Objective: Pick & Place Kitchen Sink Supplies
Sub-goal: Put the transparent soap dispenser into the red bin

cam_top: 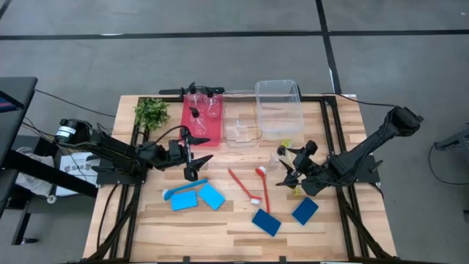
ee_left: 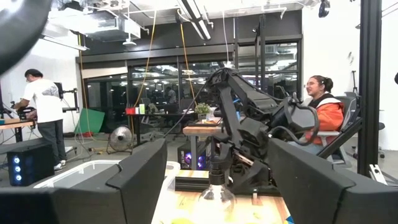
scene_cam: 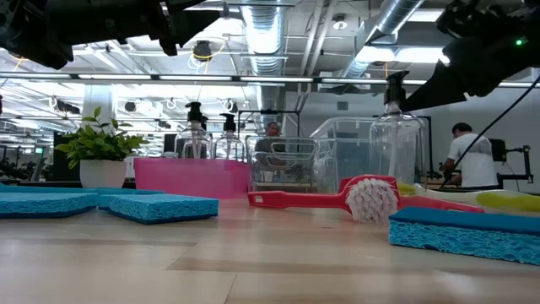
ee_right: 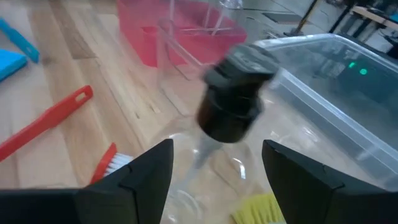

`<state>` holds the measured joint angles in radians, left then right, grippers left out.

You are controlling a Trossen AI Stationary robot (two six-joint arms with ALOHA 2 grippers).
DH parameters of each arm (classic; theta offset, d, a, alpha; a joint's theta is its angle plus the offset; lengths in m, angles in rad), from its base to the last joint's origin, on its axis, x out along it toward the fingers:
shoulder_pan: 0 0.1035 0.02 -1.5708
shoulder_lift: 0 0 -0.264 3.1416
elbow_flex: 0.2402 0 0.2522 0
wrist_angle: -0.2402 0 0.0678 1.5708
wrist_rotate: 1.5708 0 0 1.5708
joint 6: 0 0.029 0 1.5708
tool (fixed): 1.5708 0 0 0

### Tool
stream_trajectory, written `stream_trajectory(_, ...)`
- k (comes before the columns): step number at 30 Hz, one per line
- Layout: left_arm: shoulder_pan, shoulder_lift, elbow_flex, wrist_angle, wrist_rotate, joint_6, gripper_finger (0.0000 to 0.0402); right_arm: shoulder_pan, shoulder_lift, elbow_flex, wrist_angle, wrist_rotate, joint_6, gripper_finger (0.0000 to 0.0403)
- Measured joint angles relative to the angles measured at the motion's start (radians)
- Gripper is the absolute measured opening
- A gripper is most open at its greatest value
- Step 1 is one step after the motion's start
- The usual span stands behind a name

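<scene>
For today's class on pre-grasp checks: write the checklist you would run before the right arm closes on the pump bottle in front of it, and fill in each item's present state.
1. Right gripper open: ok, its fingers stand apart.
2. Pump bottle between those fingers: ok, it sits in the gap in the right wrist view.
3. Bottle upright: ok, it stands on the table in the low view.
4. Left gripper out of the way: ok, open over the table's left half, holding nothing.
5. Pink bin has room: cannot tell; pump bottles already stand in it.
6. Yellow-green brush clear of the fingers: cannot tell, it lies close beside the bottle.
</scene>
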<state>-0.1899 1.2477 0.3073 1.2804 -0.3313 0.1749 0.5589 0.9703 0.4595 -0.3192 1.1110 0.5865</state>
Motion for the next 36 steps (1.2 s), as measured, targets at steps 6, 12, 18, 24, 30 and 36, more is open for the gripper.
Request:
stream_trajectory(6,0.000,0.000,0.000,0.000,0.000,0.000,0.0280,-0.012,0.000,0.000,0.078,-0.014,-0.074,0.0240)
stream_trajectory(12,0.000,0.000,0.000,0.000,0.000,0.000,0.0280,-0.012,0.000,0.000,0.087,-0.014,-0.081,0.0240)
stream_trajectory(18,0.000,0.000,0.000,0.000,0.000,0.000,0.0281,-0.012,0.000,0.000,0.098,-0.014,-0.092,0.0240)
stream_trajectory(24,0.000,0.000,0.000,0.000,0.000,0.000,0.0280,-0.012,0.000,0.000,0.121,-0.013,-0.100,0.0240)
stream_trajectory(30,0.000,0.000,0.000,0.000,0.000,0.000,0.0281,-0.023,0.000,0.000,0.135,-0.014,-0.118,0.0240)
stream_trajectory(36,0.000,0.000,0.000,0.000,0.000,0.000,0.0280,-0.066,0.000,0.000,0.137,-0.068,-0.117,0.0240)
